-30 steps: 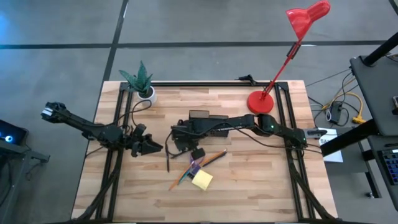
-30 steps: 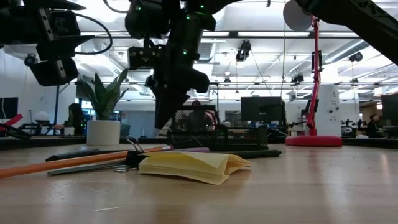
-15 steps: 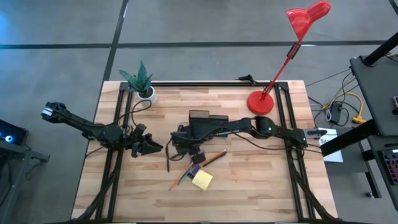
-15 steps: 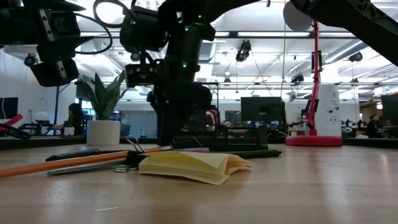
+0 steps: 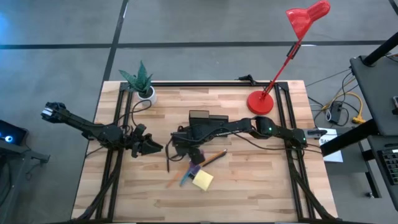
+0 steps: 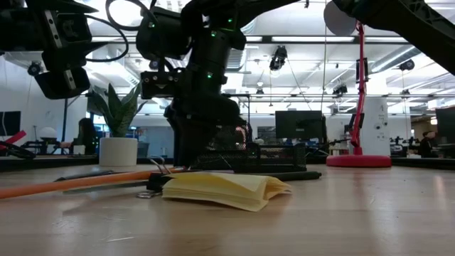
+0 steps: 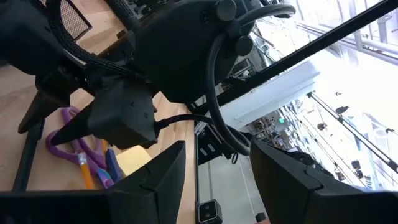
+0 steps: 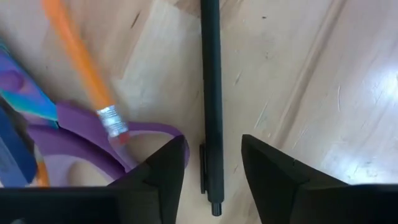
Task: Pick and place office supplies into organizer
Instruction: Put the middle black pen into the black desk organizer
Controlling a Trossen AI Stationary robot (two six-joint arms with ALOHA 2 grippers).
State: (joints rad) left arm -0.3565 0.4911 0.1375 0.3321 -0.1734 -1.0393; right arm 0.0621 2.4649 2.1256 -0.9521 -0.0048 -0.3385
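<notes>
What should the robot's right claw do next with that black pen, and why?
Probably close the right gripper on the black pen. Its two fingers stand open on either side of the pen, which lies flat on the wooden table beside the purple scissors and an orange pencil. A little lower first may help. The left gripper waits off to the side.

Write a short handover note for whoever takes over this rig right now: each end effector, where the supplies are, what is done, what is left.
Right end effector: open, low over the table, straddling a black pen without gripping it.
Left end effector: open, empty, waiting left of the pile.
Supplies: pencil, purple scissors and yellow sticky notes all lie loose on the table in front of the organizer.
Done: nothing visibly placed in the organizer.
Left: close on the pen, place it, then the rest.
</notes>
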